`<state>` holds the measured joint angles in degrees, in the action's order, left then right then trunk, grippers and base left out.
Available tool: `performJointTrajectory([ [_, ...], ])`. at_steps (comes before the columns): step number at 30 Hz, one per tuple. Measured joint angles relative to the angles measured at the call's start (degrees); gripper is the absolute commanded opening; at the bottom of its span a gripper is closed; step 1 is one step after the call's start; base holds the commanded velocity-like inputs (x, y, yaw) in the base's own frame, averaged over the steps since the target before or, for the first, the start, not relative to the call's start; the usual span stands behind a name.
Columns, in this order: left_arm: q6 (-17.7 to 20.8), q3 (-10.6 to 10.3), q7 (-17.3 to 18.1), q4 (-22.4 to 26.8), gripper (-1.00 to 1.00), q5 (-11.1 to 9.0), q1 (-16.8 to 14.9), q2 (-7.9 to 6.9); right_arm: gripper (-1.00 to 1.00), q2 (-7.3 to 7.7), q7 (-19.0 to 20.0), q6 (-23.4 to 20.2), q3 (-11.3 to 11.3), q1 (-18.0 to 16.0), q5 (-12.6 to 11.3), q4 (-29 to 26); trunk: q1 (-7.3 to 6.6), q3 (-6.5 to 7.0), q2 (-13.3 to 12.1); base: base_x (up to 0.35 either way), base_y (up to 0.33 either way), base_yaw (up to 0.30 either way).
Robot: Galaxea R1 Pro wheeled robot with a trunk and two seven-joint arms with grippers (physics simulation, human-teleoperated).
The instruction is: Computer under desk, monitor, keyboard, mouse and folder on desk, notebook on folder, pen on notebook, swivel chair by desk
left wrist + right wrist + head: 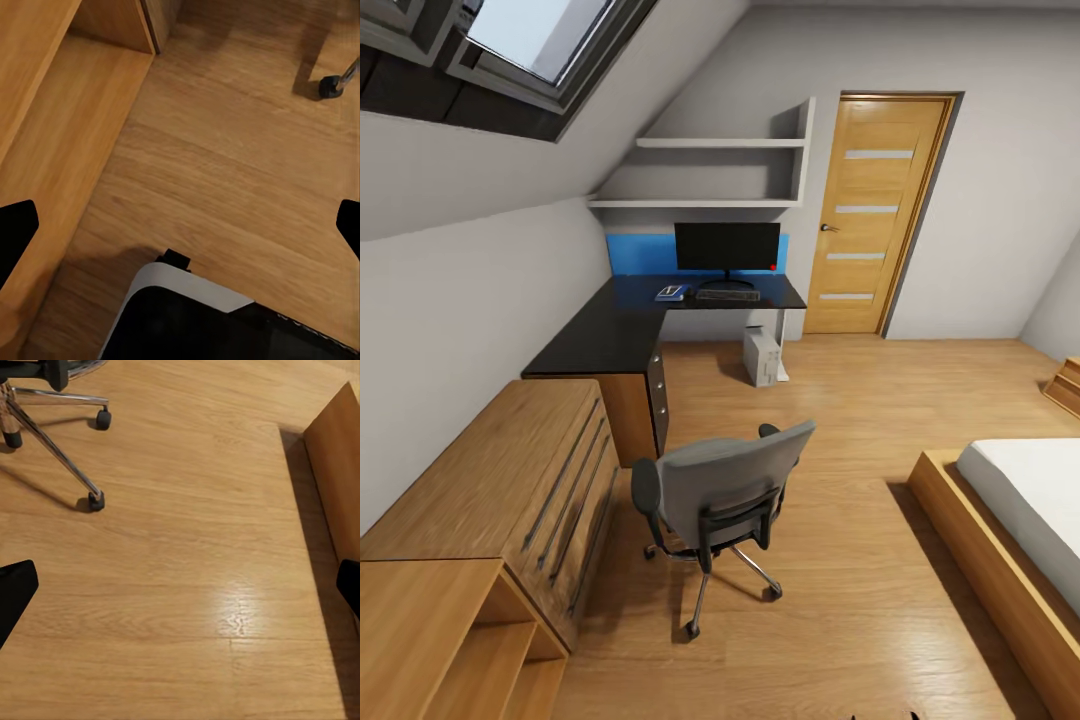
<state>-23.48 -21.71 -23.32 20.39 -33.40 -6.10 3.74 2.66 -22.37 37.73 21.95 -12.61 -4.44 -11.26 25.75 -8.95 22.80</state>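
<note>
Grey swivel chair (725, 495) stands on the wood floor (840, 560) off the desk's (630, 320) drawer end, back toward the camera. Both grippers' fingers spread wide, holding nothing.

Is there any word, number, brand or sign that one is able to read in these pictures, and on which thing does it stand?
No text is readable.
Keyboard on the desk: key lettering too small to read.
Monitor: black screen, no visible brand; one red dot at its lower right corner, not a letter.
Computer, door, swivel chair: no labels visible.
</note>
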Motion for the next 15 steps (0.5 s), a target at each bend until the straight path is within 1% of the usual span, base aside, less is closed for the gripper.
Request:
performJointTrajectory([
  [3,0.0,-0.1,0.8,0.0,1.0,0.1,0.0,0.5,1.0,0.07,0.0,0.0,0.0,0.0,0.0,0.0,0.0,0.0,0.0,0.0,0.0,0.0],
  [6,0.0,0.0,2.4,0.0,1.0,0.1,0.0,0.56,1.0,0.05,0.0,0.1,0.0,0.0,0.0,0.0,0.0,0.0,0.0,0.0,0.0,0.0],
  [9,-0.1,-0.1,4.8,0.0,1.0,0.1,0.0,0.59,1.0,0.04,0.0,0.3,0.0,0.0,0.0,0.0,0.0,0.0,0.0,0.0,0.0,0.0],
  [15,-0.2,-0.2,6.0,0.2,1.0,0.1,0.0,0.73,1.0,0.04,0.0,0.3,0.1,0.0,0.1,0.0,0.0,0.0,0.0,0.0,0.0,0.0],
])
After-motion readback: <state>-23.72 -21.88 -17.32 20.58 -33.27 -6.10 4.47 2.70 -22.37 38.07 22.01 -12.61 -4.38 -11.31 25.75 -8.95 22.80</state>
